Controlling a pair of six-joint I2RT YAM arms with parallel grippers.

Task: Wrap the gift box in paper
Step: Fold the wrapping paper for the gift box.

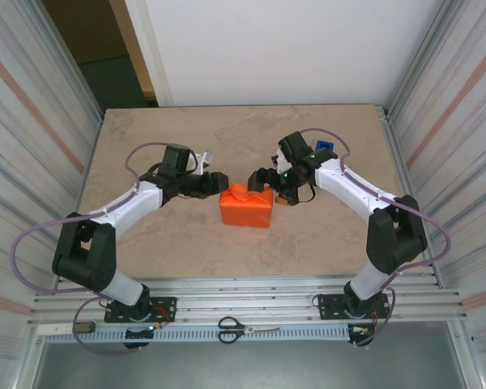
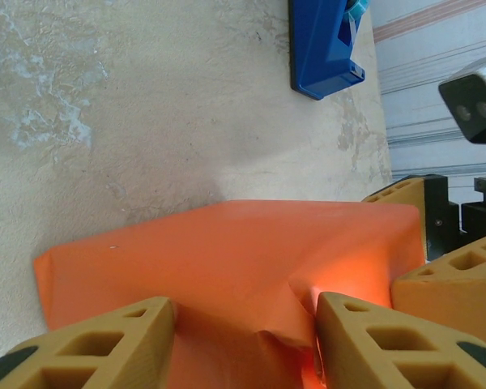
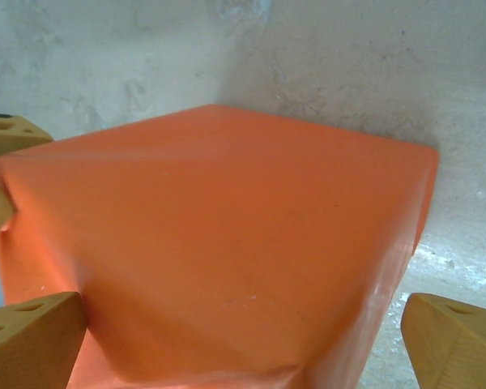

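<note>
**Left gripper is half open at the parcel's upper left, and the right gripper straddles the parcel wide open.**

You have the paper [image 1: 245,209] drawn over the gift box, which sits hidden beneath it at the centre of the top view. Your left gripper [image 1: 221,183] has its 2 fingers half open at the parcel's upper left corner. Your right gripper [image 3: 243,340] stands fully open and empty, with 1 finger at each lower corner of its wrist view, placed to catch the opposite side. The 2 grippers sit near each other at the parcel's top edge, so they may crowd one another. The blue tape dispenser [image 1: 324,147] waits at upper right, behind the right arm. The scissors [image 1: 247,328] lie on the rail at bottom centre, well apart from the parcel.
</note>
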